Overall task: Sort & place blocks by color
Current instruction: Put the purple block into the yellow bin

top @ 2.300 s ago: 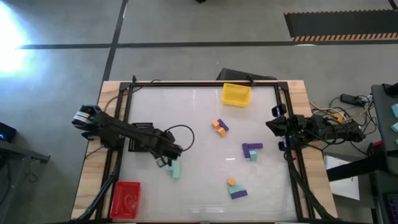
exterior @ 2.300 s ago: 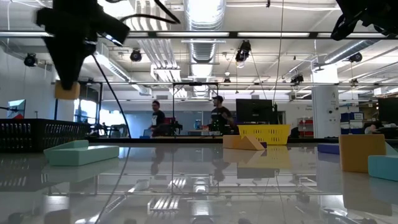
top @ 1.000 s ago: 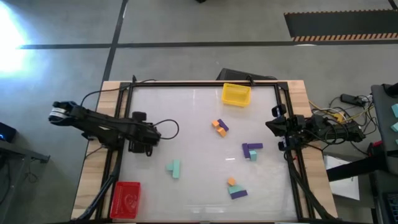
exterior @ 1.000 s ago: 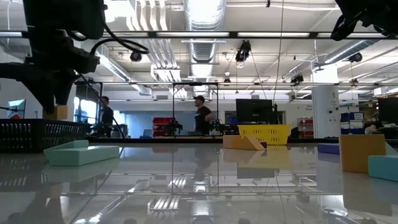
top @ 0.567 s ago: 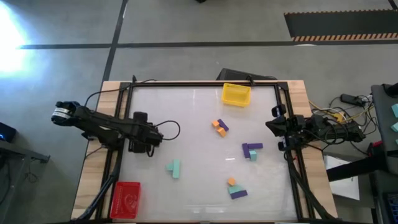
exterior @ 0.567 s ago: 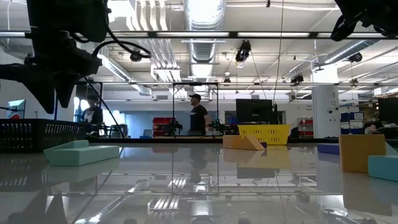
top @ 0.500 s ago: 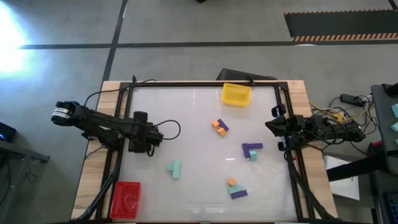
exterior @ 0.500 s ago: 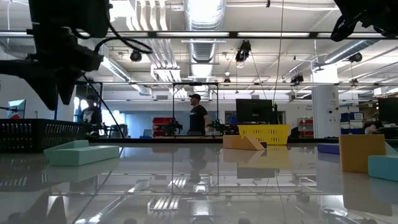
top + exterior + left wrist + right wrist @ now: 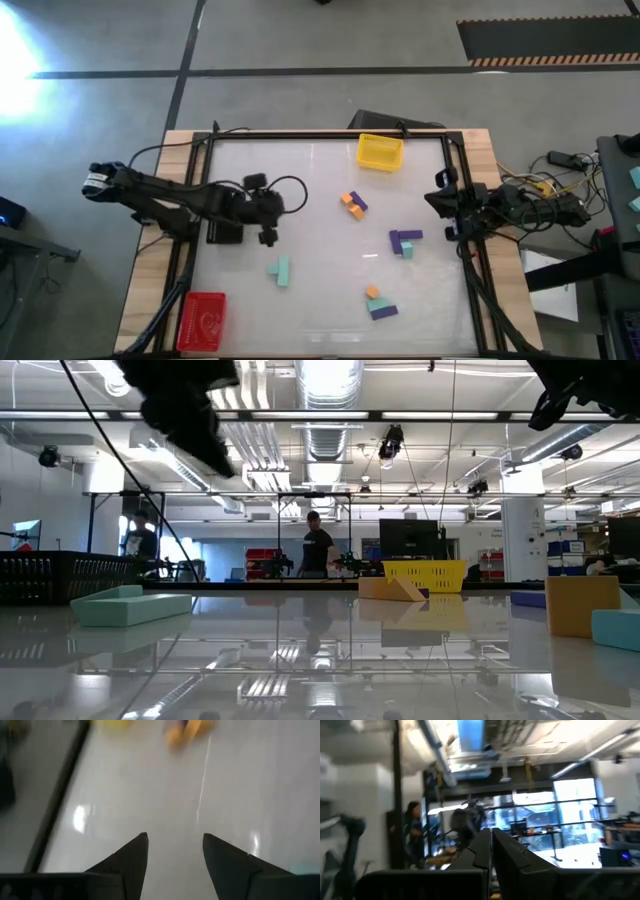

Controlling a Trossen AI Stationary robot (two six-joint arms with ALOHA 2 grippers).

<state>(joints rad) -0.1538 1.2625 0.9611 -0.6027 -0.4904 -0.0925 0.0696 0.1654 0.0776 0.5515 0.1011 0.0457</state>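
Over the bench's left half the left claw hangs apart and empty, probably lining up on the mint blocks just beside it, while orange and purple blocks lie scattered rightward and the right claw waits together at the right edge.

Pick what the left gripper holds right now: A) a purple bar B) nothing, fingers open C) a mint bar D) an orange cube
B: in the left wrist view the left gripper has its fingers spread with only bare table between them; the mint bar lies on the table apart from it.
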